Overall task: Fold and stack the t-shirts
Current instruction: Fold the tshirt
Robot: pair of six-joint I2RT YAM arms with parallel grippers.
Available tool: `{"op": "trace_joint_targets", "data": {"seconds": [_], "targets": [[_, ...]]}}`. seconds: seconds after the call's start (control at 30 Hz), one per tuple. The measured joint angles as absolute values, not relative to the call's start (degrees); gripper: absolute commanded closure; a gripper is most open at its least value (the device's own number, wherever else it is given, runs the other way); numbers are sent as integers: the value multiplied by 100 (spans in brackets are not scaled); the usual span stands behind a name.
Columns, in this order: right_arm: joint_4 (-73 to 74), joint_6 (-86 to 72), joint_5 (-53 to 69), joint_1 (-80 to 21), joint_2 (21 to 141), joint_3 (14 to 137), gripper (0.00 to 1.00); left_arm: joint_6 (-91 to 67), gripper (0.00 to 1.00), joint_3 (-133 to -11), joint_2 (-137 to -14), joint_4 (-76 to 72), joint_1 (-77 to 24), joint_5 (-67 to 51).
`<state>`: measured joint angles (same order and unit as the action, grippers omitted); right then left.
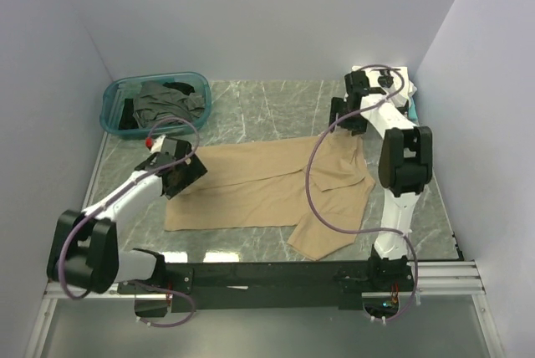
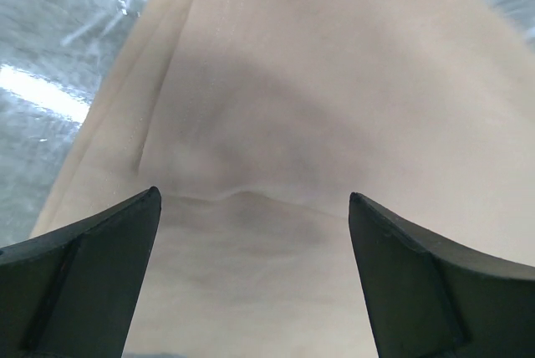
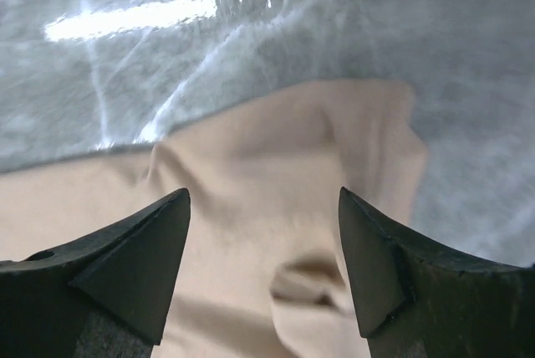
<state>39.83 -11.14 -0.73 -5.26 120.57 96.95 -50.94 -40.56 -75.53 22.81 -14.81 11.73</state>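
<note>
A tan t-shirt (image 1: 267, 184) lies spread on the marble table, its right part rumpled and folded toward the near edge. My left gripper (image 1: 185, 172) is open just over the shirt's left edge; the left wrist view shows tan cloth (image 2: 276, 124) between its spread fingers (image 2: 92, 266). My right gripper (image 1: 344, 124) is open and empty above the shirt's far right corner; the right wrist view shows that corner (image 3: 334, 166) with a small crease. Dark grey and black shirts (image 1: 167, 103) lie in the teal bin. A white shirt shows in the back right corner.
The teal plastic bin (image 1: 117, 94) stands at the far left of the table. White walls close in on the left, back and right. Bare marble (image 1: 267, 103) lies beyond the shirt. The arms' base rail (image 1: 276, 274) runs along the near edge.
</note>
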Motion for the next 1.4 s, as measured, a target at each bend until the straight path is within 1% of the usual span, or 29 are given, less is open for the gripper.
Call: {"op": "trace_joint_targets", "data": {"seconds": [0.1,0.2,0.3,0.37,0.5,0.6,0.77,0.87,0.97,1.03,1.1,1.17,1.27,1.4], "targets": [[3854,-1105,-169,-569,11249,9183,22,-5179,1,-4171,-7043,2502,-1483,1280],[3671,-1269,-327,-718,9793,8042,22,-5325,1,-4217,-6495,2523,-1481,1347],[3507,-1511,-475,-1282,8538,6945,24,-5472,1,-4171,-6071,2600,-1483,1354],[3450,-1671,-480,-1811,8162,6366,26,-5561,1,-4018,-5865,2661,-1483,1369],[3356,-1920,-454,-2462,8263,5561,32,-5782,1,-3457,-5500,2921,-1483,1393],[3365,-2086,-515,-2510,8619,5299,43,-5929,0,-3094,-5216,3131,-1483,1396],[3247,-2248,-659,-2510,9070,5290,50,-6071,1,-2952,-4862,3267,-1483,1402],[3146,-2324,-681,-2510,9181,5290,51,-6095,1,-2952,-4821,3260,-1483,1402],[3050,-2377,-642,-2512,9238,5290,62,-6097,1,-2952,-4862,3260,-1483,1402],[2998,-2423,-622,-2512,9240,5293,66,-6095,1,-2952,-4934,3260,-1483,1402],[2945,-2443,-602,-2515,9249,5293,76,-6095,1,-2952,-5019,3258,-1483,1404],[2908,-2469,-593,-2515,9299,5297,89,-6095,1,-2952,-5074,3253,-1483,1402],[2899,-2526,-589,-2515,9358,5330,100,-6095,1,-2952,-5094,3247,-1483,1406],[2921,-2600,-593,-2521,9356,5345,100,-6093,1,-2952,-5094,3245,-1483,1420]]}}
